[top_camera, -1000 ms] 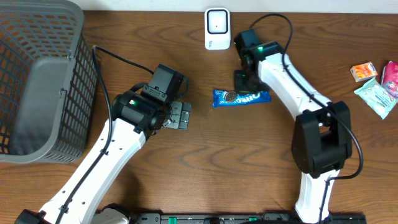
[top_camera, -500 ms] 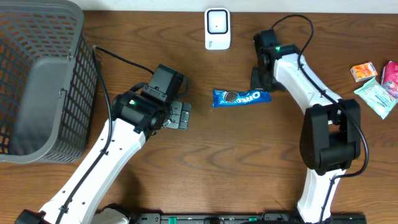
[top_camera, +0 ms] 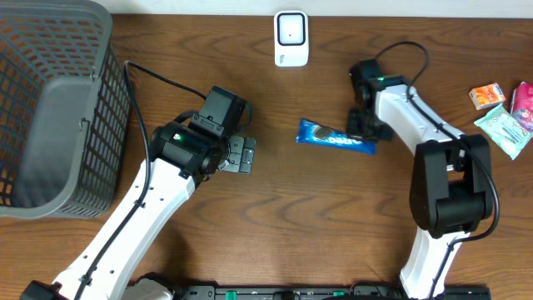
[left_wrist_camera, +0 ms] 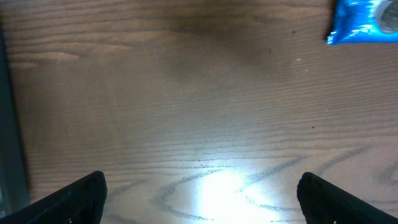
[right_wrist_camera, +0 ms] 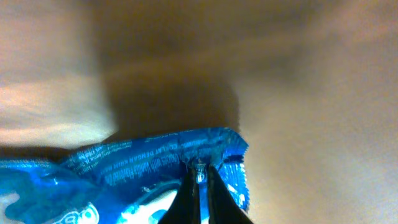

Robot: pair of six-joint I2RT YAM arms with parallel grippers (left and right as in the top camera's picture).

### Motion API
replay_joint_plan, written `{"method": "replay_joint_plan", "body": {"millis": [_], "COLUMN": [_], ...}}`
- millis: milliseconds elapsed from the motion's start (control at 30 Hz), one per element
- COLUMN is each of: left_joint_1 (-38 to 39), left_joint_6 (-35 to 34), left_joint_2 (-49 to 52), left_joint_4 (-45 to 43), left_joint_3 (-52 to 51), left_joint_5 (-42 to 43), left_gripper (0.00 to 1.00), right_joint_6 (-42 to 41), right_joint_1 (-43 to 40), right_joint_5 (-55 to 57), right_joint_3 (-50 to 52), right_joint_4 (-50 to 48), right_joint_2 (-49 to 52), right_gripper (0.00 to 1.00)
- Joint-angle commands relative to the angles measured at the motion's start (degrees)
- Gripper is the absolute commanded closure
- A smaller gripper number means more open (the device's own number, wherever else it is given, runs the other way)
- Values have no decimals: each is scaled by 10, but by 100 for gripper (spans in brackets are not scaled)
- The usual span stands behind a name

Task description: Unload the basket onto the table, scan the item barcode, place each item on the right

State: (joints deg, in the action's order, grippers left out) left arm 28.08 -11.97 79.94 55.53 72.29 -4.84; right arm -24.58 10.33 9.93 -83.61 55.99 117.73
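Jaws of the right tool are, as we see, pinched shut on the right end of the blue Oreo packet, near the middle of the table below the white scanner, while the left tool stands wide open, empty, well apart.

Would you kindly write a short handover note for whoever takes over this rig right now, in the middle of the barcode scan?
Left gripper: open and empty, over the bare table, left of the Oreo packet.
Right gripper: shut on the packet's right end seam.
Things: the packet is mid-table, nearer the arms than the white scanner at the far edge. The basket is at the far left.
Done: the packet is gripped. I cannot tell whether it is off the table.
Left: carry the packet to the scanner and present its barcode, which no view shows.
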Motion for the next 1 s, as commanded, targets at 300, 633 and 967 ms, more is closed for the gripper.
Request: {"method": "replay_joint_plan", "body": {"millis": [300,633,967], "left_joint_1": [-1,-1,-1], "left_joint_6": [1,1,1], "left_joint_2": [1,1,1], "left_joint_4": [2,1,1], "left_joint_3": [0,0,0], "left_joint_5": [-3,-3,-3], "left_gripper": [2,2,2], "right_joint_6": [199,579,613], "right_joint_1": [-7,-26,-32], "right_joint_5": [-35,-302,-304], "right_joint_3": [-140,-85,18], "right_joint_4": [68,49,-4], "right_joint_2": [9,15,17], "right_gripper": [32,14,25]}}
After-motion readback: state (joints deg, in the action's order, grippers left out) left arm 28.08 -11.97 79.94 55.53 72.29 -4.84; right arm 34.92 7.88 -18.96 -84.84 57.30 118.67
